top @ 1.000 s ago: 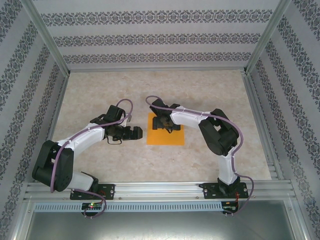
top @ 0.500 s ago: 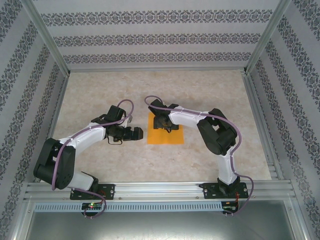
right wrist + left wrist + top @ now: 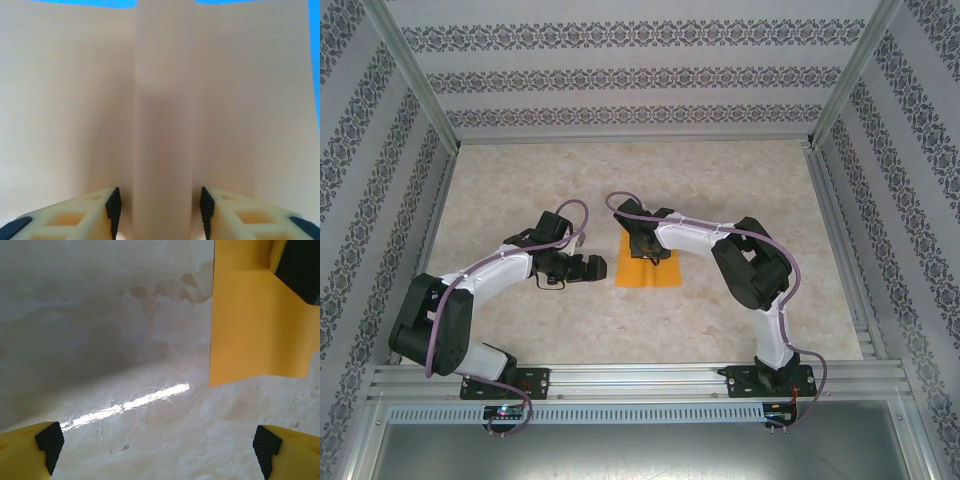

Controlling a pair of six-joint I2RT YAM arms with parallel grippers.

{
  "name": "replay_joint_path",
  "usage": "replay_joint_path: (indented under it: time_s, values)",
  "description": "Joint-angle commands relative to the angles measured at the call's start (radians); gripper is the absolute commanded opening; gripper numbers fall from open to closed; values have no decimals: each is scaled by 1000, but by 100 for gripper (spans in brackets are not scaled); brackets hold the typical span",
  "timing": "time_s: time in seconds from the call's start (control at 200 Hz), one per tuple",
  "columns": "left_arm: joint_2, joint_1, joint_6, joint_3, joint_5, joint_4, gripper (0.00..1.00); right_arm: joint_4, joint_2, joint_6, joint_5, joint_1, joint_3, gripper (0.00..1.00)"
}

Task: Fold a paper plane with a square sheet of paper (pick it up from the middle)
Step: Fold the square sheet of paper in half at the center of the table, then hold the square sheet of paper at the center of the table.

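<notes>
Right claw [image 3: 160, 210] pinches the paper [image 3: 650, 276] mid-table [image 3: 520, 180] at its middle, bunching a ridge to lift by, while left claw [image 3: 591, 268] waits just left, wide open, empty.

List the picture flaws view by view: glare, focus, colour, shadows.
Left wrist: a bright streak of glare runs across the table, while the square sheet of paper looks crisp and strongly orange. Right wrist: the same sheet washes out to pale peach, the focus is soft, and there is a blue cast along the top edge. Top external: even light, sharp, no strong shadows.
</notes>
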Motion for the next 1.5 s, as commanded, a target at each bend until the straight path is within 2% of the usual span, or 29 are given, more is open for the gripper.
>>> replay_joint_path:
  time_s: [0.0, 0.22, 0.3, 0.51, 0.619, 0.769, 0.854, 0.979, 1.209, 1.314, 1.494]
  values:
    - [-1, 10, 7, 7, 18, 17, 100, -30, -20, -15, 23, 9, -13, 42]
    - [-26, 10, -6, 8, 13, 2, 100, 19, -113, -29, 28, 14, -50, 26]
    - [-47, 10, -16, 15, 4, -15, 100, 74, -153, -34, -19, 16, -73, 22]
    - [-165, 38, -44, 34, -52, -111, 100, 214, -271, -42, -237, 21, -111, 20]
    - [-246, 62, -49, 45, -45, -162, 100, 374, -348, 10, -392, 5, -179, 20]
    - [-301, 63, -80, 58, 13, -170, 100, 636, -379, 121, -599, -48, -313, 21]
    - [-304, 64, -103, 55, 54, -142, 100, 750, -365, 163, -660, -75, -394, 21]
    - [-280, 64, -145, 34, 128, -54, 100, 763, -333, 151, -705, -99, -449, 26]
    - [-168, 42, -234, -11, 213, 138, 93, 775, -284, 109, -711, -135, -537, 26]
    - [-109, 10, -245, -1, 200, 184, 90, 786, -266, 100, -713, -150, -565, 27]
    - [-9, -39, -275, 10, 185, 275, 76, 783, -258, 81, -711, -164, -582, 29]
